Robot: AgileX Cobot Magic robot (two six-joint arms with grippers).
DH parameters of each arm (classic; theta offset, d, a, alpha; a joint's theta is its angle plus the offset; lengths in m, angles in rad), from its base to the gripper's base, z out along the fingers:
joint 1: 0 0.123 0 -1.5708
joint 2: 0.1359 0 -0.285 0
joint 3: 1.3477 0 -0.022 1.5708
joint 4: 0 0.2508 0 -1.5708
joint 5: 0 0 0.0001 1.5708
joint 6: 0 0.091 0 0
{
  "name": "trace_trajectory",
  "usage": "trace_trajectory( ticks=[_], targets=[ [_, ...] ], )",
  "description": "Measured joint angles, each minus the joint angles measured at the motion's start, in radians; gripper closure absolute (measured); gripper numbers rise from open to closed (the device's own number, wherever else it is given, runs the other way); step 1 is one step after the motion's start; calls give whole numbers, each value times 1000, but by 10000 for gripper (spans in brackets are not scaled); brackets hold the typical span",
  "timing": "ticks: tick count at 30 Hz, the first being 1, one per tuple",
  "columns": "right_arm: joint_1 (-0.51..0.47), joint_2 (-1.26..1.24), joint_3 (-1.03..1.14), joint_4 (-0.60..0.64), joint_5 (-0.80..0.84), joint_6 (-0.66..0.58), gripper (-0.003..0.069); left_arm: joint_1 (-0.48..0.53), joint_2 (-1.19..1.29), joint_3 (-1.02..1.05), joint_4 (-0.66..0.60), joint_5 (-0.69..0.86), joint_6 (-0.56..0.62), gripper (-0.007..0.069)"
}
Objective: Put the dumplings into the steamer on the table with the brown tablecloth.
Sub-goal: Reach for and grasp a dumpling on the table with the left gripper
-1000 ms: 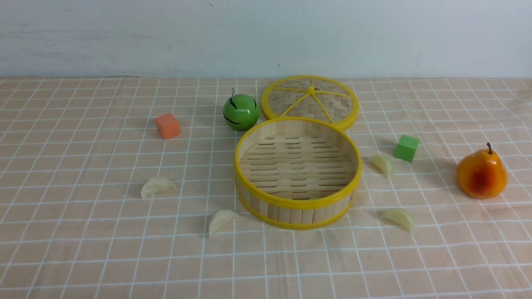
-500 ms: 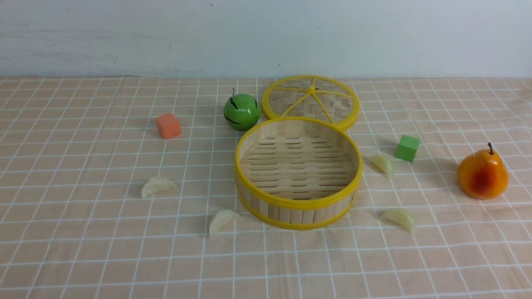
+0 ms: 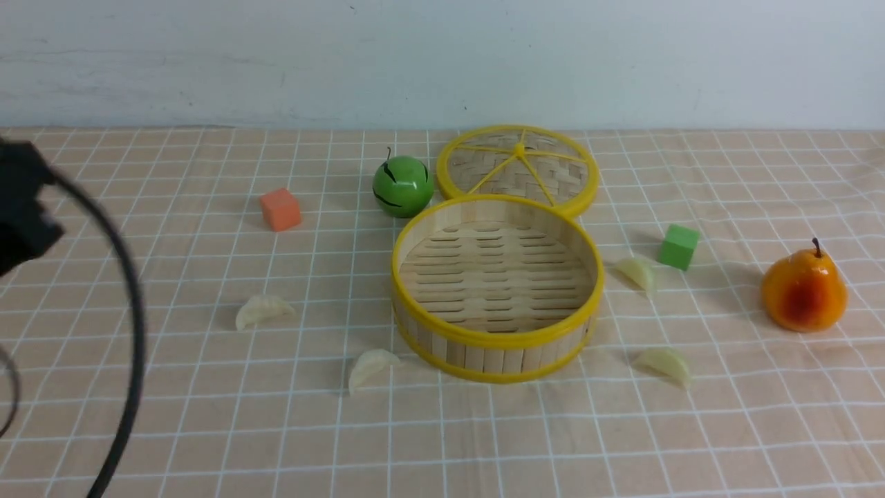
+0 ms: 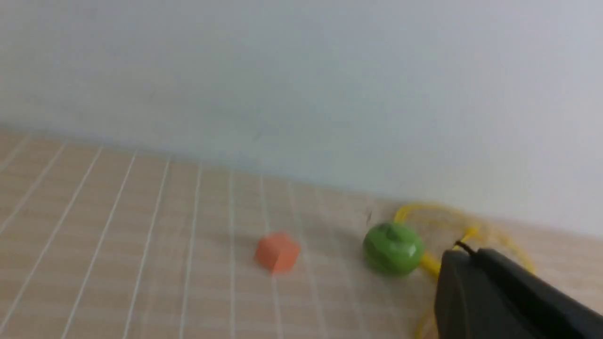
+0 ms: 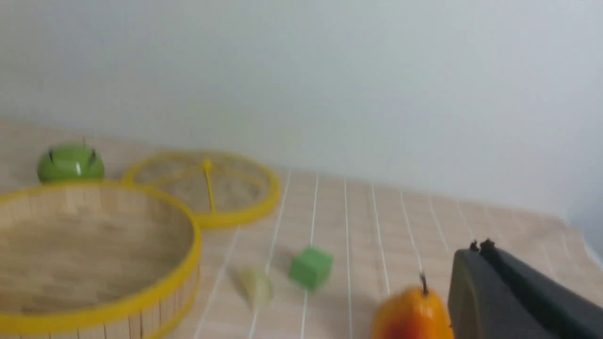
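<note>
The steamer stands empty in the middle of the table, on the brown tablecloth. Several dumplings lie round it on the cloth. Two are on its left and two on its right. My left gripper is shut on nothing, above the cloth and pointing toward the green ball. My right gripper is also shut and empty, high above the table, with the steamer and one dumpling off to its side. Part of my left arm and its cable show at the front view's left edge.
The flat woven lid lies behind the steamer, with a green ball fruit beside it. An orange cube sits at the back left. A green cube and an orange pear are on the right. A pale wall closes the far edge.
Part of my left arm and its black cable have come into the front view at the left edge. The dumplings, the steamer and the other objects lie as before.
</note>
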Motion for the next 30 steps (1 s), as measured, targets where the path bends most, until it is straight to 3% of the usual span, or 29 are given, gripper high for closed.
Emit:
trace_trajectory(
  ticks=[6,9,11,16,20,22,23,30],
  targets=[
    [53,203,-155,4,360,41,676,0,320,-179,-27,351,-84,638],
    [101,311,-233,27,496,43,676,0,483,-308,-133,560,16,638],
    [156,409,-293,62,554,43,676,0,610,-434,-318,725,229,638],
    [231,498,-334,114,571,43,673,0,809,-661,-640,964,623,638],
    [263,503,-335,129,582,43,673,-1,895,-781,-709,1036,707,627],
    [273,503,-337,138,583,42,669,-1,951,-881,-681,1067,724,557],
    [273,503,-337,140,583,42,669,-1,954,-886,-678,1067,725,557],
    [273,503,-340,163,583,31,665,-1,998,-960,-585,925,791,232]
  ],
)
